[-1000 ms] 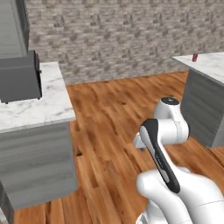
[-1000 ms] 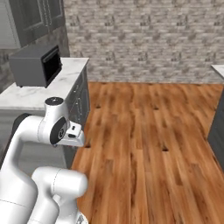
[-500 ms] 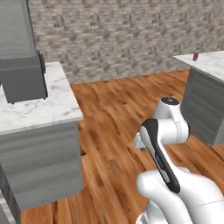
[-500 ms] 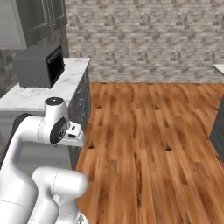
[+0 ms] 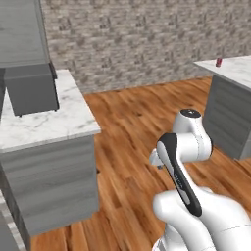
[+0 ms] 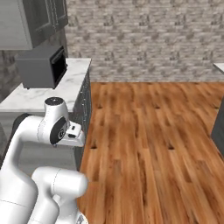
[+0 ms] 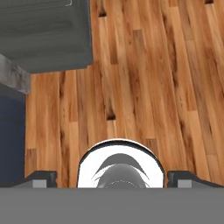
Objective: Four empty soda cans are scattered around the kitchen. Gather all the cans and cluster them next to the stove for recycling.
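Note:
One small red soda can [image 5: 219,62] stands upright on the far counter [image 5: 235,68] at the right, well away from the arm. My gripper [image 7: 113,179] hangs over bare wood floor, and its fingertips [image 7: 41,178] stand wide apart with nothing between them, so it is open. In the base views the arm is folded close to the base, with the hand [image 6: 73,134] low beside the left counter's end. The stove is out of view.
A marble-topped cabinet counter [image 5: 46,122] stands at the left with a dark microwave [image 5: 30,90] on it; the same microwave [image 6: 41,66] sits under grey wall cabinets [image 6: 41,19]. Wood floor [image 6: 148,131] stretches to the brick wall [image 5: 137,39].
The whole picture has shifted as the base drives: the left counter and microwave have come nearer and slid rightward. The arm's pose and the open gripper are unchanged.

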{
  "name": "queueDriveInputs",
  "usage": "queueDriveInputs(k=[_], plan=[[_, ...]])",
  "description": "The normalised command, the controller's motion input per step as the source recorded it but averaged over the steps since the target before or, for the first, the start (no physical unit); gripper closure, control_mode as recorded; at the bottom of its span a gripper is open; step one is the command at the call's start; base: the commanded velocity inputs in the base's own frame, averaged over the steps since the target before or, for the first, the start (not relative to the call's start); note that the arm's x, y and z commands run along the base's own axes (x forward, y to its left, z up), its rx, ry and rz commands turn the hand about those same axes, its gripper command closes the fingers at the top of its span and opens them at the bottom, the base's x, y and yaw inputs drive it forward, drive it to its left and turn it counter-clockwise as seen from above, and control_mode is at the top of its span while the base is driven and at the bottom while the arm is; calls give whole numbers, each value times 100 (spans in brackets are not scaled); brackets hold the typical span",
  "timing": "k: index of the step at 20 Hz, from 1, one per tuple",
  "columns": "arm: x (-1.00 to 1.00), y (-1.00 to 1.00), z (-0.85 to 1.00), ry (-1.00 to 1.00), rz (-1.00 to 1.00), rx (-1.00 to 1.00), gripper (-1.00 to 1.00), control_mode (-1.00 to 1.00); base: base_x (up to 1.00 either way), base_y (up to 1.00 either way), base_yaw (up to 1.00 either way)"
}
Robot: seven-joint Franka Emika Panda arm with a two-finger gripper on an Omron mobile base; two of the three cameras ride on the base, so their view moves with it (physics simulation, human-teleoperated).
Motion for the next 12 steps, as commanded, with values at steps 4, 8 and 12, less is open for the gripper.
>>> queueDriveInputs(k=[4, 8, 12], plan=[[0, 0, 0, 0, 0, 0, -100, 100, 29, 19, -11], [0, 0, 0, 0, 0, 0, -100, 100, 58, -42, -1], [0, 0, 0, 0, 0, 0, -100, 100, 67, -78, 0]])
